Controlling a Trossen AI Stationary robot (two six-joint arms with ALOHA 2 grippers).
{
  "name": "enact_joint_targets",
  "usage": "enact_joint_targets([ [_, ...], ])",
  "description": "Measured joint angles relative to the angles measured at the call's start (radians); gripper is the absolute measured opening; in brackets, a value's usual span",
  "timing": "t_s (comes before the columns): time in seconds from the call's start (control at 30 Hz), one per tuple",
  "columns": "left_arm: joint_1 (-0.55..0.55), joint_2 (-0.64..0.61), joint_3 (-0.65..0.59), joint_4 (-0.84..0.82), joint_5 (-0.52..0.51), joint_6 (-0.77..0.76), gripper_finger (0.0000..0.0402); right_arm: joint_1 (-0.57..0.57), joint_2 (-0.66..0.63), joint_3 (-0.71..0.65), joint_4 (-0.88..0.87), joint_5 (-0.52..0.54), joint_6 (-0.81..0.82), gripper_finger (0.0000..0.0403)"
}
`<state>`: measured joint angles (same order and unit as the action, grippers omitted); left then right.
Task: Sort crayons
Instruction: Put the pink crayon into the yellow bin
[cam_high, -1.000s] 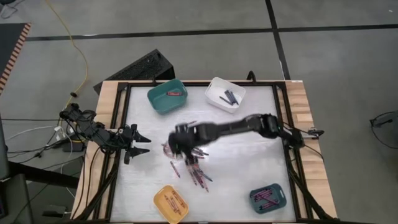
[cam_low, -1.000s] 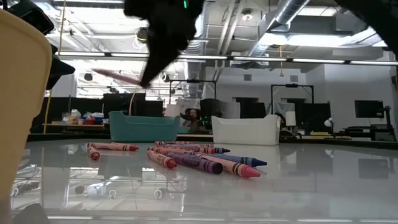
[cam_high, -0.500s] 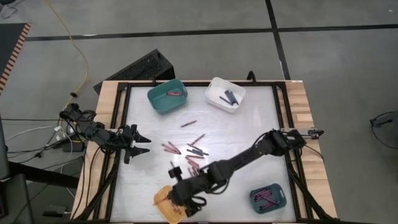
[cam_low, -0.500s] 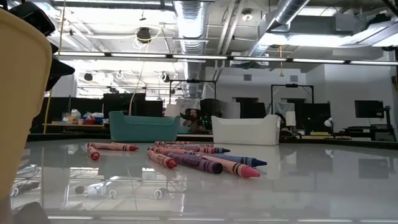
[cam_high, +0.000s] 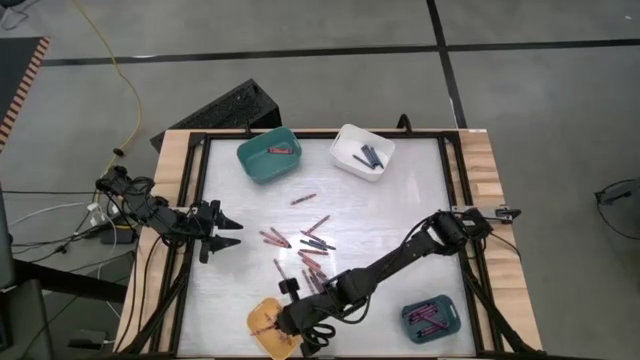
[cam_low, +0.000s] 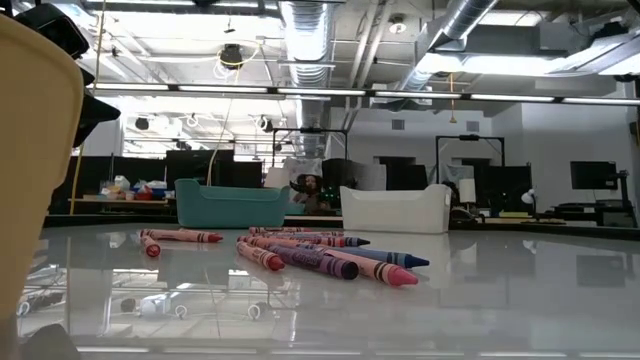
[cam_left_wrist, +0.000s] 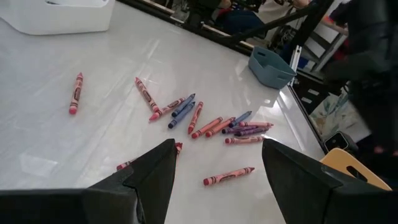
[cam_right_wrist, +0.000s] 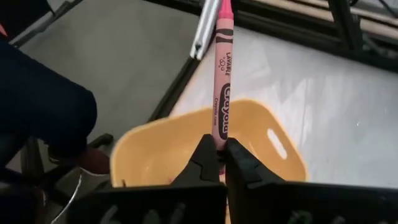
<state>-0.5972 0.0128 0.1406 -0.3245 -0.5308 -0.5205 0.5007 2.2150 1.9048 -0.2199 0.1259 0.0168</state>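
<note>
The step in hand was the delivery of one crayon to its bin. The right end effector (cam_right_wrist: 216, 163) was shut on a pink crayon (cam_right_wrist: 221, 81), gripping it near one end so that most of its length projected forward past the fingertips. In the high view, the right arm reached across the worktop (cam_high: 400, 200) and placed its end effector (cam_high: 292, 318) over the yellow bin (cam_high: 262, 322) at the near edge. The right wrist view showed the bin's open interior directly below the held crayon.

The left end effector (cam_high: 222, 233) waited at the left edge of the worktop with its fingers spread apart and nothing between them.

The unsorted crayons (cam_high: 312, 248) lay loose in a scatter near the middle of the worktop, with one red crayon (cam_high: 303, 198) lying apart, towards the teal bin (cam_high: 268, 155). The teal bin, the white bin (cam_high: 362, 151) and the dark blue tray (cam_high: 432, 318) each held crayons.

The next move would probably be to open the right fingers so that the pink crayon falls into the yellow bin. Because the crayon projected well beyond the fingertips, its free end might reach past the bin's far wall. It should be checked that the whole crayon lies above the interior before release. The arm could then go back to the scatter for another crayon.
</note>
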Motion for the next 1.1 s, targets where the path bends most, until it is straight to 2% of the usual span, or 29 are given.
enact_joint_targets([
  [0.17, 0.0, 0.0, 0.0, 0.0, 0.0, 0.0, 0.0228, -0.005, 0.0, -0.043, 0.022, -0.002, 0.062, 0.0006],
  [0.5, 0.0, 0.0, 0.0, 0.0, -0.005, -0.004, 0.0228, -0.017, -0.001, -0.126, 0.073, -0.078, 0.162, 0.0009],
  [0.83, 0.0, 0.0, 0.0, 0.0, -0.006, -0.004, 0.0228, -0.019, -0.001, -0.158, 0.127, -0.104, 0.175, 0.0076],
  [1.1, 0.0, 0.0, 0.0, 0.0, -0.006, -0.008, 0.0228, -0.036, -0.042, -0.158, 0.097, -0.104, 0.081, 0.0087],
])
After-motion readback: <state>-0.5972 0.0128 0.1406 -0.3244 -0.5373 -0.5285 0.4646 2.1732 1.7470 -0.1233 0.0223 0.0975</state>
